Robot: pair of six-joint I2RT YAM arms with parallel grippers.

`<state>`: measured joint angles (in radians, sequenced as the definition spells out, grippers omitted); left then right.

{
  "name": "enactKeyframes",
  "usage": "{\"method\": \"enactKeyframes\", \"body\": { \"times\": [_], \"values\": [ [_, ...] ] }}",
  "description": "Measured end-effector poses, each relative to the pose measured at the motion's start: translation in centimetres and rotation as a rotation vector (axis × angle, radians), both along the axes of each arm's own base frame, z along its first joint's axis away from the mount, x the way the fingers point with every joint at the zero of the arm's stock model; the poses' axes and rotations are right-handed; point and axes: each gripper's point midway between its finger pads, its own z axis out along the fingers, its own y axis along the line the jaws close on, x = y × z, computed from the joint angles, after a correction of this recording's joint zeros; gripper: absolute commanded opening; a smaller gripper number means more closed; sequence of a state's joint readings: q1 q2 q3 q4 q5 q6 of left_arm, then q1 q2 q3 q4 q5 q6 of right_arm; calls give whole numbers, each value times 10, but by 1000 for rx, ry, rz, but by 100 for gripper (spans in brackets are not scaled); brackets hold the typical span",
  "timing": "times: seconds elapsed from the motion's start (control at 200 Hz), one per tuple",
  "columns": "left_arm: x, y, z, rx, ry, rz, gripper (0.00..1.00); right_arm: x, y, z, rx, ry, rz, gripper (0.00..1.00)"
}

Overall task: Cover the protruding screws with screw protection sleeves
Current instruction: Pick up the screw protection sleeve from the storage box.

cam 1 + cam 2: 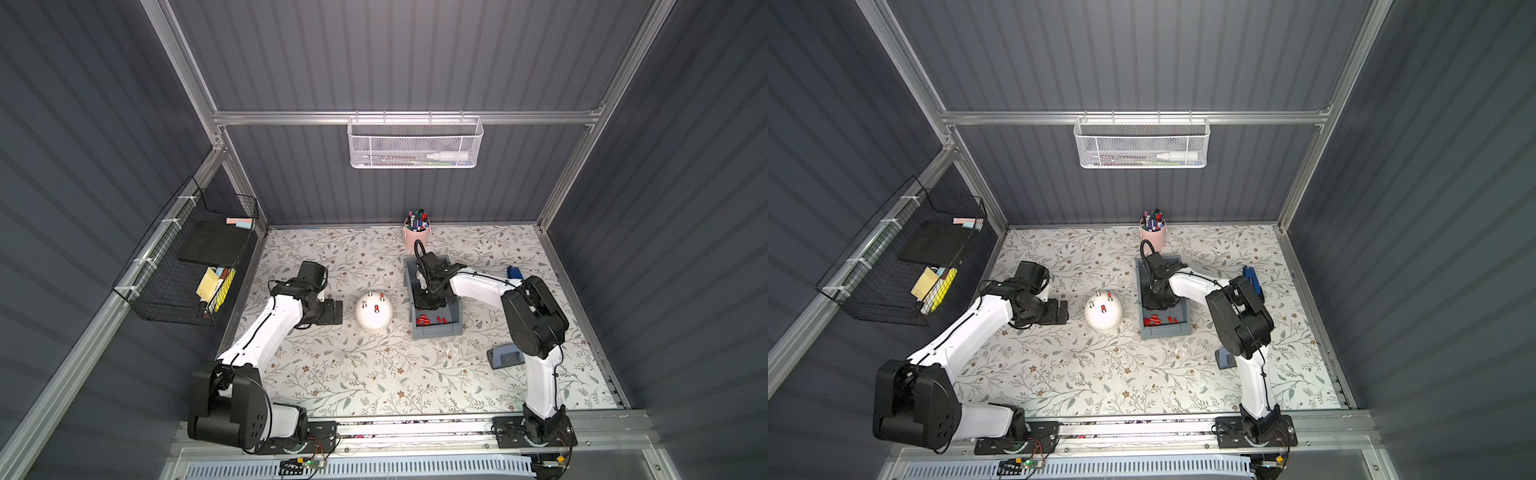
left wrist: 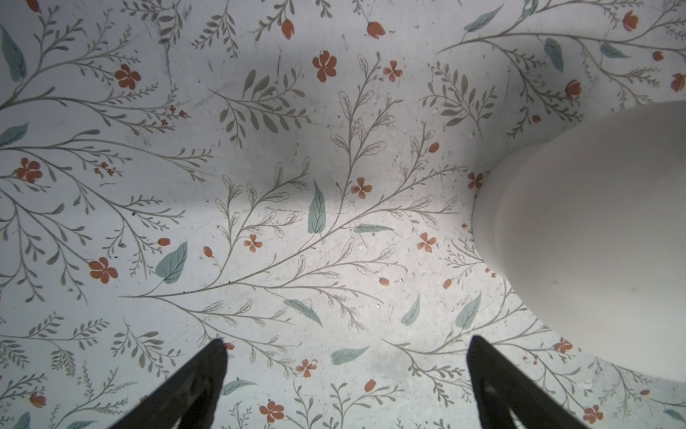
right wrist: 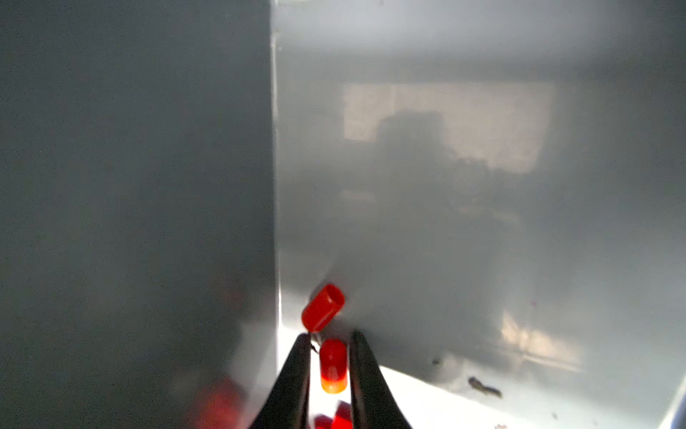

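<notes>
A white egg-shaped dome [image 1: 374, 318] [image 1: 1104, 319] stands mid-table. Of its protruding screws, two are bare [image 1: 364, 304] and two carry red caps [image 1: 376, 308]. Several loose red screw protection sleeves [image 1: 424, 320] [image 1: 1152, 320] lie in a grey bin [image 1: 436, 331]. My right gripper [image 1: 430, 306] [image 3: 331, 334] is down inside the bin, its jaws narrowly apart on either side of one sleeve [image 3: 333, 362]; a thin gap shows beside it. Another sleeve [image 3: 322, 307] lies just past the tips. My left gripper [image 1: 337, 312] [image 2: 347, 341] is wide open and empty, left of the dome [image 2: 594, 241].
A pink cup of marker pens [image 1: 417, 237] stands behind the bin. A blue object [image 1: 514, 272] and a grey-blue device [image 1: 505, 357] lie near the right arm. A black wire basket [image 1: 187, 257] hangs on the left wall, a white mesh basket [image 1: 415, 143] on the back wall.
</notes>
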<state>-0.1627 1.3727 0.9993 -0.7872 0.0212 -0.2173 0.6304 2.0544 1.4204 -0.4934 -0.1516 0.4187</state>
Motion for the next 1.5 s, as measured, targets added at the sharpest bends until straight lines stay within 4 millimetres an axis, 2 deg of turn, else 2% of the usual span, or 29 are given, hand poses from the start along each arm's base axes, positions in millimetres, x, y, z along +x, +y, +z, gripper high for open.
{"method": "enactKeyframes", "body": {
  "times": [0.33, 0.54, 0.61, 0.825, 1.141, 1.301, 1.401, 1.501],
  "values": [
    [0, -1, 0, -6, 1, -2, 99, 5, 2, 0, -6, -11, 9, 18],
    [0, -1, 0, -7, 1, -2, 99, 5, 0, -1, -16, -19, 14, 11],
    [0, -1, 0, -7, 1, -2, 99, 6, 0, -1, -18, -20, 16, 6],
    [0, -1, 0, -6, 1, -2, 99, 5, -2, 10, -14, -43, 18, 5],
    [2, -2, 9, -12, -37, -18, 99, 8, -6, 88, 66, -213, 18, 5],
    [10, -21, 21, -113, -96, -58, 98, 1, -15, 122, 100, -291, 7, 5],
    [17, -36, 30, -191, -129, -79, 97, -4, -18, 160, 161, -376, 12, 4],
    [23, -52, 49, -233, -166, -118, 97, -9, -14, 216, 276, -506, 35, 2]
  ]
}}
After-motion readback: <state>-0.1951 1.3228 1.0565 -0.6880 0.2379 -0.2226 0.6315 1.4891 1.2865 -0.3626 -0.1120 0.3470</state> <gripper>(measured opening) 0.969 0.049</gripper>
